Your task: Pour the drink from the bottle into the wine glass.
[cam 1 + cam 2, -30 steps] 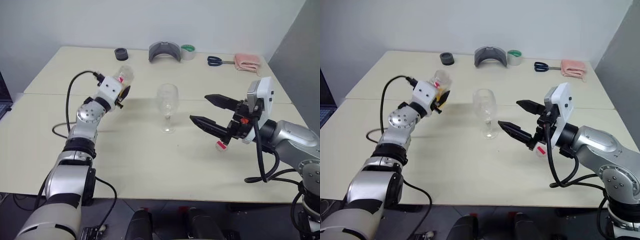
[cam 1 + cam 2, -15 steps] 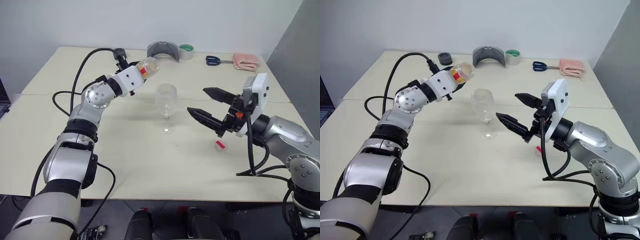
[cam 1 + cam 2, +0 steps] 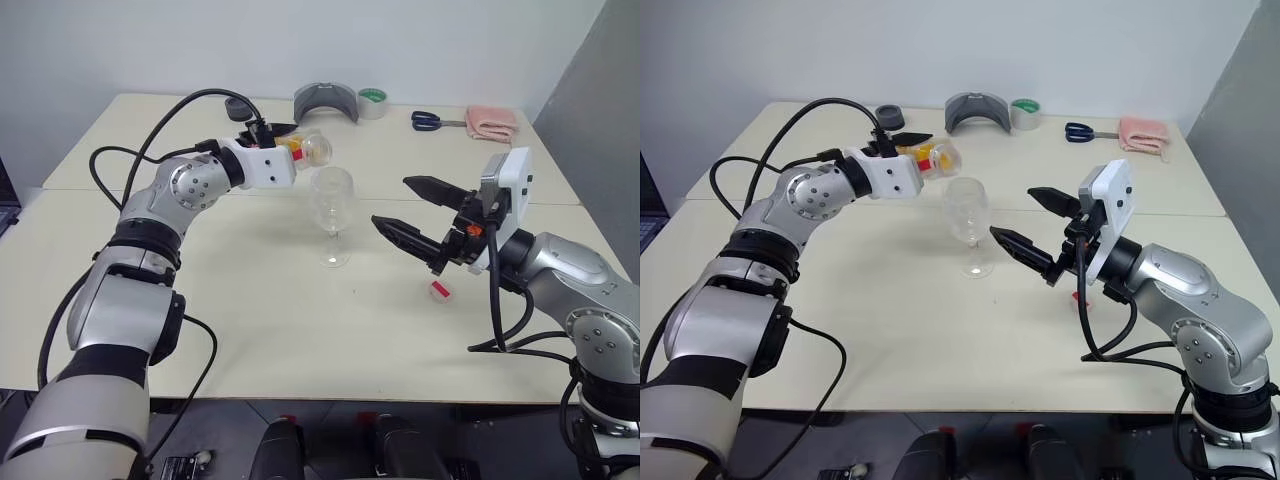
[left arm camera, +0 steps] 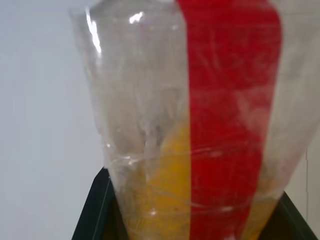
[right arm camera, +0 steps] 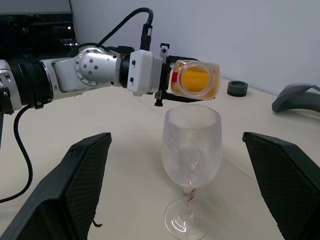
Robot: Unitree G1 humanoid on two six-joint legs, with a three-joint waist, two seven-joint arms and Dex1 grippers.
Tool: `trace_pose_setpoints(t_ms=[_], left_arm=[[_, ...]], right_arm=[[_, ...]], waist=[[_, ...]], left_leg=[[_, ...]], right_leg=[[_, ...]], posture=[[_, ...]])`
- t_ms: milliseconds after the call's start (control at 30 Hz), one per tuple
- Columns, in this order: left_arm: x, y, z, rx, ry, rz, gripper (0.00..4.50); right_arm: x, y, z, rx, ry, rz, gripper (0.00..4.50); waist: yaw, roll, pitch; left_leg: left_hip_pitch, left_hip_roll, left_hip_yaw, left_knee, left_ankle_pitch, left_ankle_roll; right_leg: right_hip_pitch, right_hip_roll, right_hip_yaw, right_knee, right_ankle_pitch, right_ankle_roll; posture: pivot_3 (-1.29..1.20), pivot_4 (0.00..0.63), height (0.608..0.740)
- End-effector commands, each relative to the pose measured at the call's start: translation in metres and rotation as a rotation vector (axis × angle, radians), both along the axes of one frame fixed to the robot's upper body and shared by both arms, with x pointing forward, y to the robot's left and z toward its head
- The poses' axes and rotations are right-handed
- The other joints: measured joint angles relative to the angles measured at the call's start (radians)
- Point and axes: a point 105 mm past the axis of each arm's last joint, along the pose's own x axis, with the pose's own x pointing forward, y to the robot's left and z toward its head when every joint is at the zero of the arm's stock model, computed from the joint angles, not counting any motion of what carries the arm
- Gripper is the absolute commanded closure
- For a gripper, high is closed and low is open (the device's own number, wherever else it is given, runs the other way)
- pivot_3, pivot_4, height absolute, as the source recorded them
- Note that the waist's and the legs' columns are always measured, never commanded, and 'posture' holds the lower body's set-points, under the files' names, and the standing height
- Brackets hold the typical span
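At the centre of the frame, the wine glass [image 3: 332, 214] stood upright on the surface [image 3: 300, 320], empty as far as I could judge. My left pincer [image 3: 283, 152] was clamped tight on the bottle [image 3: 305, 150], which lay nearly level just above and to the left of the glass rim, its mouth end toward the right wrist camera and the drink [image 5: 193, 80] pooled orange inside. I judged this tilt was meant to bring the mouth over the bowl. My right pincer [image 3: 404, 211] hung right of the glass, jaws wide apart and holding nothing, placed, I judged, to steady the stem if needed. A small red-and-white cap [image 3: 439, 290] lay on the surface below that pincer, presumably set aside so the bottle could pour.
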Motion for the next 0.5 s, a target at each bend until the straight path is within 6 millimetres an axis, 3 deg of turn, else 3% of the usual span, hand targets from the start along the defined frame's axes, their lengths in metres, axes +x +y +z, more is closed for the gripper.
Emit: trace_pose_setpoints(t_ms=[33,500], left_arm=[[-0.0035,-0.0017,0.0306,0.001,-0.105,-0.017,2.85],[-0.0032,-0.0014,0.0364,0.133,-0.184,-0.009,2.85]], right_arm=[[-0.0032,-0.0011,0.0098,0.013,-0.054,-0.007,0.00],[-0.0031,0.0003,0.0075,0.025,-0.050,-0.010,0.00]], waist=[[0.000,0.000,0.000],[0.000,0.000,0.000]], left_leg=[[0.000,0.000,0.000,0.000,0.000,0.000],[0.000,0.000,0.000,0.001,0.000,0.000]], right_leg=[[0.000,0.000,0.000,0.000,0.000,0.000],[-0.001,0.000,0.000,0.001,0.000,0.000]], posture=[[0.00,0.150,0.740],[0.00,0.150,0.740]])
